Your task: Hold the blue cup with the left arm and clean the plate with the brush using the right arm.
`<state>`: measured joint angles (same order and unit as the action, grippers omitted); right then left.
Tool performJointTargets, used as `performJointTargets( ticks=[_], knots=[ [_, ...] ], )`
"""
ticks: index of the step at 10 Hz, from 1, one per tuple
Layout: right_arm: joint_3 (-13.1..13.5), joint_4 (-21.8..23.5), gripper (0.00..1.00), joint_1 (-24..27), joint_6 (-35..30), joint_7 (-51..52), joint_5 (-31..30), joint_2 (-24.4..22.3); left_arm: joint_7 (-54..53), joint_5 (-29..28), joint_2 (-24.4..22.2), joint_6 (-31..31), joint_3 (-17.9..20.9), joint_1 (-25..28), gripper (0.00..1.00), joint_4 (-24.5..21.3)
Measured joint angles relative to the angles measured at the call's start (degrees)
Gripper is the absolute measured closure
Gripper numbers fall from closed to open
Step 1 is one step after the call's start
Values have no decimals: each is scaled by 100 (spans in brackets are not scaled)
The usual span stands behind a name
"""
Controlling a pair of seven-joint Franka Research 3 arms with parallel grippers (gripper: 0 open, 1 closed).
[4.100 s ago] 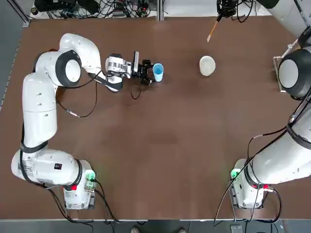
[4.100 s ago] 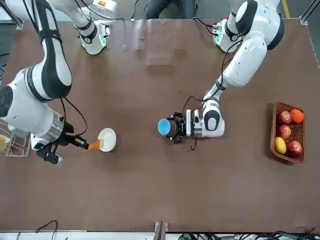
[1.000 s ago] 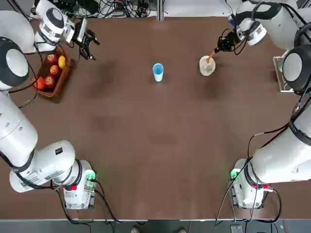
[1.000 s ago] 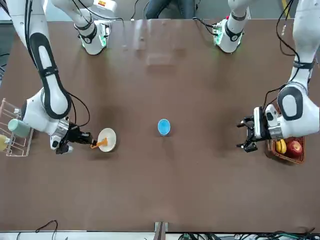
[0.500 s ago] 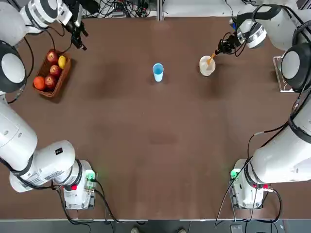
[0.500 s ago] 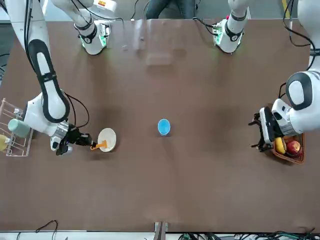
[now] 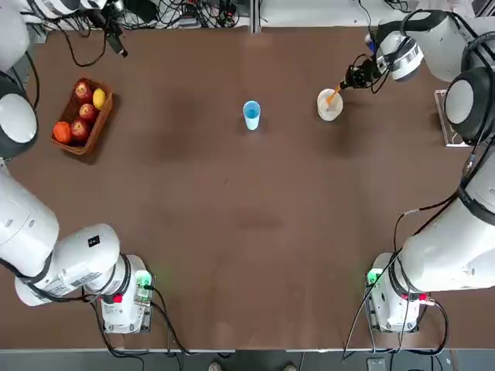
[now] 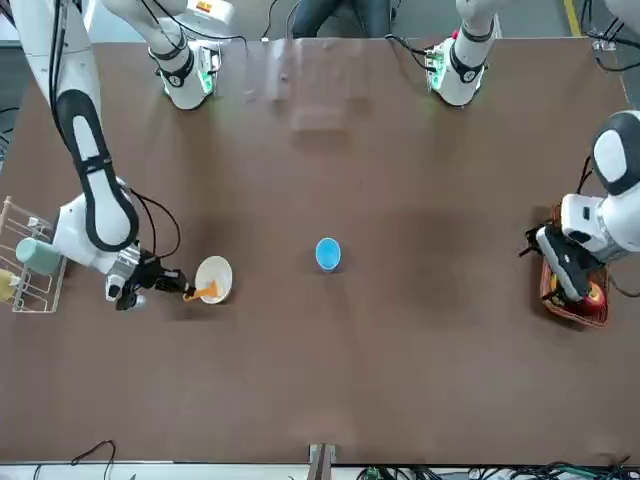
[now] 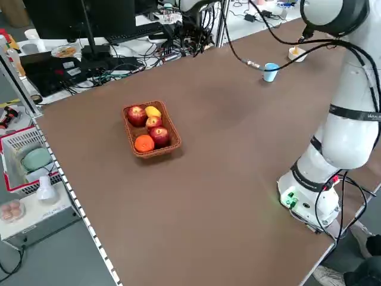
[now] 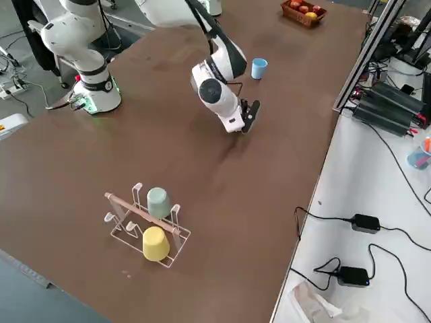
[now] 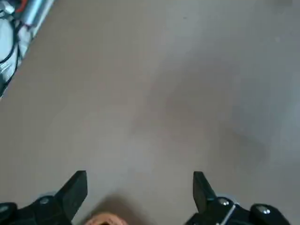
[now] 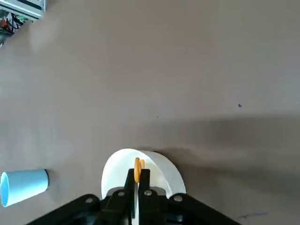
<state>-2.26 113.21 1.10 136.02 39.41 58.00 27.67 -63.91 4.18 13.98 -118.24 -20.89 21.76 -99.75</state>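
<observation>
Since the earlier frame the left gripper [image 8: 565, 265] has withdrawn, fingers spread and empty, over the fruit basket [image 7: 81, 116], well apart from the blue cup [image 7: 251, 114] standing mid-table. Rightward, the right gripper [image 7: 352, 77] clamps the brush [image 7: 333, 96], angled onto the plate [image 7: 329, 106].

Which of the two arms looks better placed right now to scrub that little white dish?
The right arm. Its gripper is shut on the orange brush, whose tip already lies over the plate. The left gripper hangs open over the fruit basket, far from both plate and blue cup.
</observation>
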Motion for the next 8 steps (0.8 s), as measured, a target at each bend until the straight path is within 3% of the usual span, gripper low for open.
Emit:
performJointTargets(
  ticks=[4,8],
  knots=[
    [2,88,94,12,-25,1059,866,221,2884,-172,-297,215,25,5,0,-1],
    [2,91,89,35,-93,1236,942,268,4702,-196,-449,334,-6,0,0,43]
  ],
)
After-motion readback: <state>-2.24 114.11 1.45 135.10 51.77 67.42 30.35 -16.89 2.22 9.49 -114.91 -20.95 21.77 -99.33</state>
